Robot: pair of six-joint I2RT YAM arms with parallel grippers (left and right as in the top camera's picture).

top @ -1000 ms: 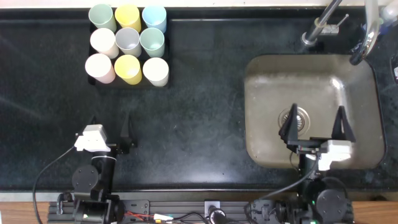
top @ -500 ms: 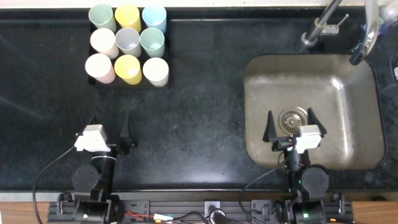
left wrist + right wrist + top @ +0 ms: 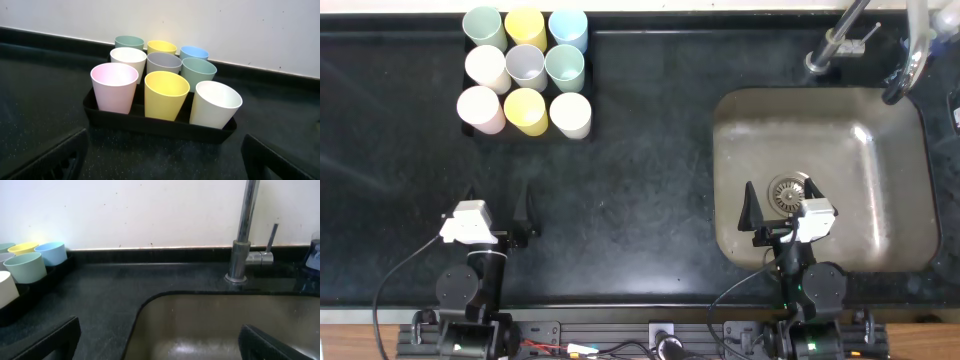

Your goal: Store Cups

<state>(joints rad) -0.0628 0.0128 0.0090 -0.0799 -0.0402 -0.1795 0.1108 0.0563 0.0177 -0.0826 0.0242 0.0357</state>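
Observation:
Several pastel cups [image 3: 525, 70] stand upright in a black tray [image 3: 507, 137] at the back left of the dark counter. The left wrist view faces them across bare counter: a pink cup [image 3: 114, 86], a yellow cup [image 3: 165, 94] and a white cup [image 3: 214, 104] fill the near row, which sits in the tray [image 3: 150, 127]. My left gripper [image 3: 498, 195] [image 3: 165, 137] is open and holds nothing, well short of the tray. My right gripper [image 3: 783, 195] [image 3: 160, 325] is open and holds nothing over the sink, near the drain. Some of the cups [image 3: 27, 262] also appear in the right wrist view.
A steel sink [image 3: 880, 130] takes up the right side, with a drain [image 3: 790, 188] and a faucet [image 3: 835, 40] [image 3: 242, 240] behind it. A dark blue object [image 3: 314, 255] stands beside the faucet. Bare counter [image 3: 640, 180] lies between the tray and the sink.
My right gripper has shifted left over the sink, from its right half to beside the drain. The left arm and the cups have not moved.

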